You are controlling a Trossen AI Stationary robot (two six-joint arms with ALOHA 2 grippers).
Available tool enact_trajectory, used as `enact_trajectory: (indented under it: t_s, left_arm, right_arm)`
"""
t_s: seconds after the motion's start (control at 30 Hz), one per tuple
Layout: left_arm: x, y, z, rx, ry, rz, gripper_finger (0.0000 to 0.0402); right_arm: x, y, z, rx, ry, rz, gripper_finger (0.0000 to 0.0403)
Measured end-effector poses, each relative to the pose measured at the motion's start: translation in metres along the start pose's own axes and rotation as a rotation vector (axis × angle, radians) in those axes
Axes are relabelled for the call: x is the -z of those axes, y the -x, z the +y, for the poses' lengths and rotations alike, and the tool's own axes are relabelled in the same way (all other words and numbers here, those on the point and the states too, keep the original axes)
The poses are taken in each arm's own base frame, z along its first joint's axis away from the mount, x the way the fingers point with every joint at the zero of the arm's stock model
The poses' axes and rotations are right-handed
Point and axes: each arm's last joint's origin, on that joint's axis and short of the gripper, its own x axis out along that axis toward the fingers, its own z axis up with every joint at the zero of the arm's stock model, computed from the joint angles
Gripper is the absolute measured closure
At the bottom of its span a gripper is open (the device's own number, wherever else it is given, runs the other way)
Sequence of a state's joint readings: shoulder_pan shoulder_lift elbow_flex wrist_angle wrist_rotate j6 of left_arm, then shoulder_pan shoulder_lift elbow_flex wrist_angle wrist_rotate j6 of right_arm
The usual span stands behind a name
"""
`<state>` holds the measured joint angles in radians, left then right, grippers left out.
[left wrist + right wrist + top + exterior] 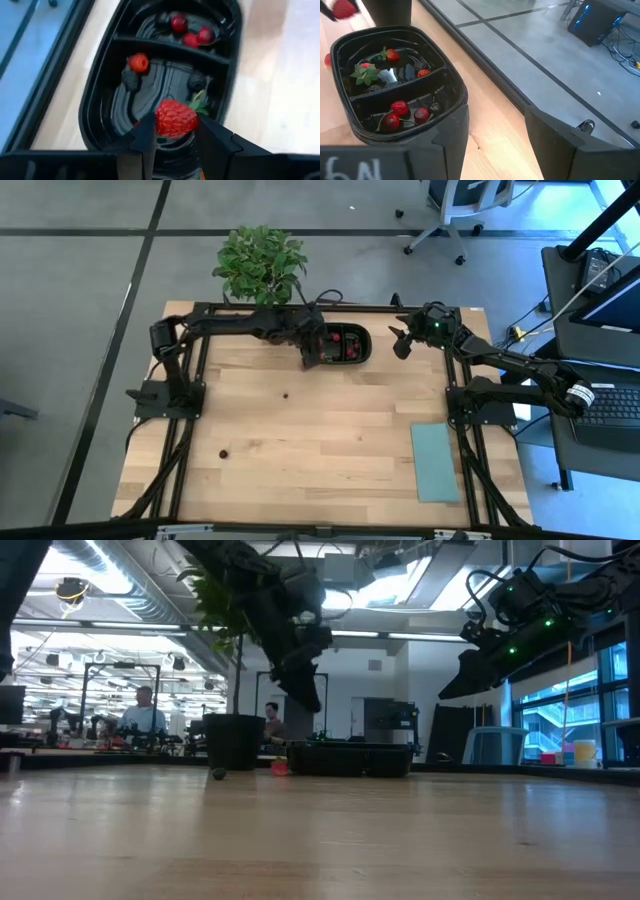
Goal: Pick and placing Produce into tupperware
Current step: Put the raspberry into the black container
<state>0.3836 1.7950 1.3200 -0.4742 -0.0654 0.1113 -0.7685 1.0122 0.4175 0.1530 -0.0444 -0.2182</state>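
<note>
Tray point(362, 345): black oval, two compartments, at the table's far edge between the two arms, just beside the black frame rail. In the left wrist view its point(100, 90) dividing wall splits a larger compartment from a smaller one.

Contents, smaller compartment: three red cherries point(399, 107) with stems, plus one dark piece. Larger compartment: a small red berry point(138, 62), two dark berries point(131, 80), a green leafy cap point(366, 73) and another red piece.

Left gripper point(172, 142): over the tray's left end, above the larger compartment. Fingers point(145, 145) partly closed, pinching a red raspberry point(174, 118) between the tips. The low view shows this gripper point(305, 690) well above the tray point(350, 758), with clear air beneath.

Right gripper point(400, 345): raised just right of the tray, off its right end, holding nothing. Fingers point(452, 145) about half open.

Loose produce on the table: one dark berry point(285, 393) near the middle, another point(222, 453) toward the near left. One red piece point(280, 767) lies on the wood beside the tray's left end.

Other items: potted plant point(260, 265) behind the far edge, left of the tray; teal sheet point(436, 462) at the near right, close to the right frame.

Open room: most of the wooden table point(330, 460) nearer than the tray is bare. People sit at desks far behind.
</note>
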Motion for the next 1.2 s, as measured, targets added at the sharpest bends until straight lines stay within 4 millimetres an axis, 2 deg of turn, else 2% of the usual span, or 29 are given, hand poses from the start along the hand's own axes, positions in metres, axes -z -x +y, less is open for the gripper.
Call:
enact_trajectory:
  t_s: [0.3,0.63,1.2]
  left_arm:
    - [0.004,-0.027,0.012,-0.006,0.058,0.067,0.0289]
    - [0.002,-0.063,0.008,0.038,0.052,0.132,0.0286]
    - [0.002,-0.065,0.005,0.031,0.045,0.143,0.0275]
  right_arm:
    - [0.000,0.000,0.000,0.000,0.000,-0.003,0.0207]
    - [0.000,0.000,0.000,0.000,0.000,-0.002,0.0207]
    - [0.000,0.000,0.000,0.000,0.000,0.001,0.0207]
